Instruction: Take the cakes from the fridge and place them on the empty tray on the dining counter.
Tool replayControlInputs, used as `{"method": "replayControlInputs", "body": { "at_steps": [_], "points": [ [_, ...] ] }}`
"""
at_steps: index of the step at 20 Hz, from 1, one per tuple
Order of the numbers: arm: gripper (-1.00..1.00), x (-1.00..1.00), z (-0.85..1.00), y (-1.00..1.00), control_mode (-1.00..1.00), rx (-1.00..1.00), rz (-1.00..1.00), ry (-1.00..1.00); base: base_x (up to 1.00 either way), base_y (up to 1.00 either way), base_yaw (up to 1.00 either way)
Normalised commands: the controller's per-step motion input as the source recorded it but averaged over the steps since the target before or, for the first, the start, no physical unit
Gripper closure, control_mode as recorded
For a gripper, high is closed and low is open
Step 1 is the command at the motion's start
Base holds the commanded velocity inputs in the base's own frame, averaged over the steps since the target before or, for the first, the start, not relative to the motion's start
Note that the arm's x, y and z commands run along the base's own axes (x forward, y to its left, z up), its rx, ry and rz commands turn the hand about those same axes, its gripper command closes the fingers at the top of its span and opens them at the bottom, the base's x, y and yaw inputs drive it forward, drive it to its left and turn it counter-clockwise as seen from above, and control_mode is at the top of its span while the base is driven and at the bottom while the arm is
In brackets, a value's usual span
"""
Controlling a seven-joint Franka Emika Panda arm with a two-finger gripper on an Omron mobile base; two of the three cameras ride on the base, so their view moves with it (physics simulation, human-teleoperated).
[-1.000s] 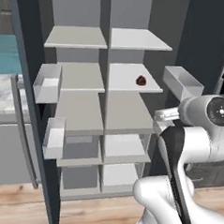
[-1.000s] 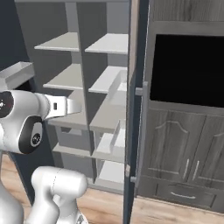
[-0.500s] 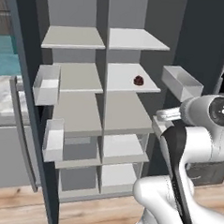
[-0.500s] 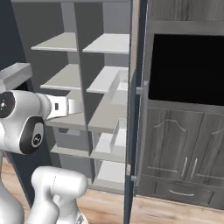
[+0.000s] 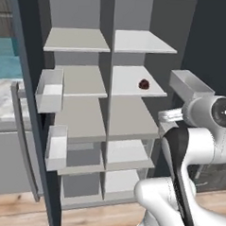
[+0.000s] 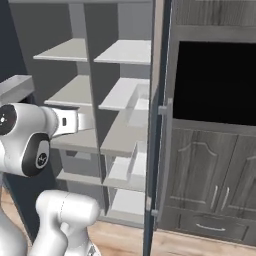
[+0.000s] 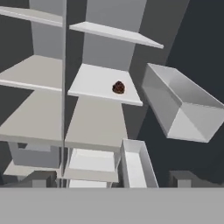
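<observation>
The fridge (image 5: 81, 117) stands open in front of me, its pale grey shelves showing in all views. The dark red-brown round cake (image 5: 144, 84) sits alone on a right-hand shelf, and in the hand view the cake (image 7: 118, 87) lies ahead and above the fingers. My gripper (image 7: 111, 181) is open, holds nothing, and stays outside the fridge, well short of that shelf. The yellow-orange cake, the tray and the dining counter are out of view.
Clear door bins (image 5: 50, 89) hang on the left door, and another bin (image 7: 179, 107) juts out on the right near my hand. The fridge door edge (image 6: 155, 150) borders grey wood-grain cabinets with a black panel (image 6: 215, 80). A marbled counter (image 5: 2, 103) lies left.
The whole picture has shifted slightly, so the base has moved a little. The arm keeps its pose and the dark cake stays on its shelf.
</observation>
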Motion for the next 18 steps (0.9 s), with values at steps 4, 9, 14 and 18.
{"method": "replayControlInputs", "body": {
  "at_steps": [4,9,14,18],
  "points": [
    [-1.00,0.00,0.00,0.00,1.00,0.00,0.00,0.00,0.87,0.05,0.00],
    [-1.00,0.00,0.00,0.00,1.00,0.00,0.00,0.00,0.98,0.19,-0.01],
    [-1.00,0.00,0.00,0.00,1.00,0.00,0.00,0.00,1.00,0.22,-0.03],
    [-1.00,0.00,0.00,0.00,1.00,0.00,0.00,0.00,0.98,0.20,-0.05]
  ]
}}
